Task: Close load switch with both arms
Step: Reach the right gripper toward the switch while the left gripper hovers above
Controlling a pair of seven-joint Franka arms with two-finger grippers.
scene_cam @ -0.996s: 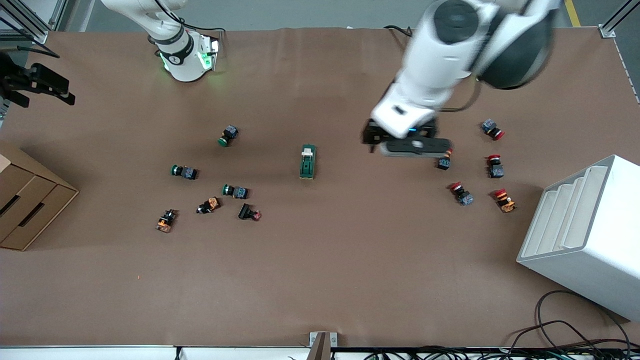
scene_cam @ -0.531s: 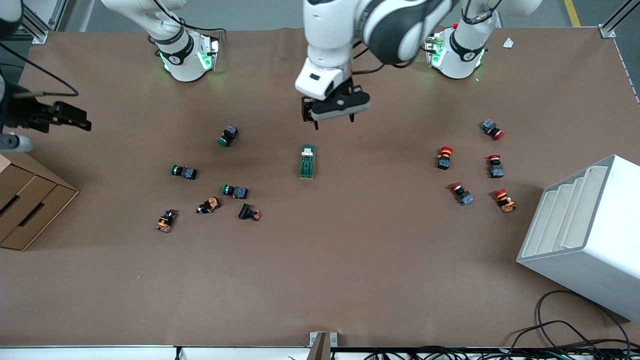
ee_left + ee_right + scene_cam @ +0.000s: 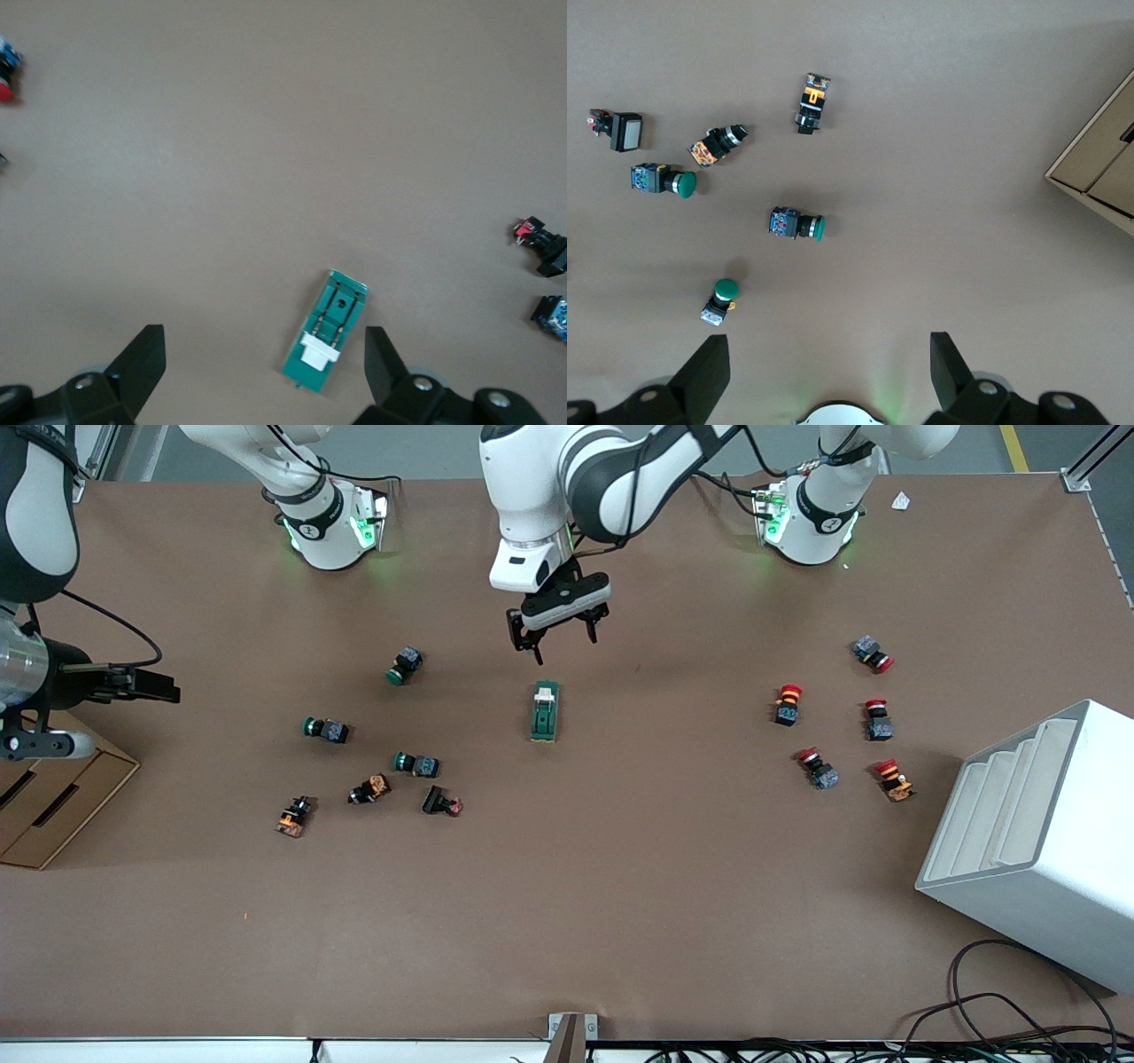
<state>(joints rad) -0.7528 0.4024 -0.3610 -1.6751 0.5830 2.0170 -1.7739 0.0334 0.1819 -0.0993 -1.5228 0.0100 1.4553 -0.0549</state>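
The load switch (image 3: 545,711), a dark green block with a cream-white lever at one end, lies flat at the middle of the table. It also shows in the left wrist view (image 3: 325,342), below and between the fingers, closer to one finger (image 3: 385,367). My left gripper (image 3: 558,639) hangs open and empty over the bare table just off the switch's white-lever end; its open jaws show in the left wrist view (image 3: 264,372). My right gripper (image 3: 146,685) is up over the right arm's end of the table, open and empty (image 3: 830,372).
Green, orange and black push buttons (image 3: 404,665) (image 3: 416,763) (image 3: 369,788) lie toward the right arm's end, also in the right wrist view (image 3: 797,224). Red-capped buttons (image 3: 787,704) lie toward the left arm's end. A white rack (image 3: 1036,841) and a cardboard box (image 3: 44,788) stand at the ends.
My left arm swung from over the red buttons to over the table beside the load switch and came lower. My right gripper moved in a little from the table's end.
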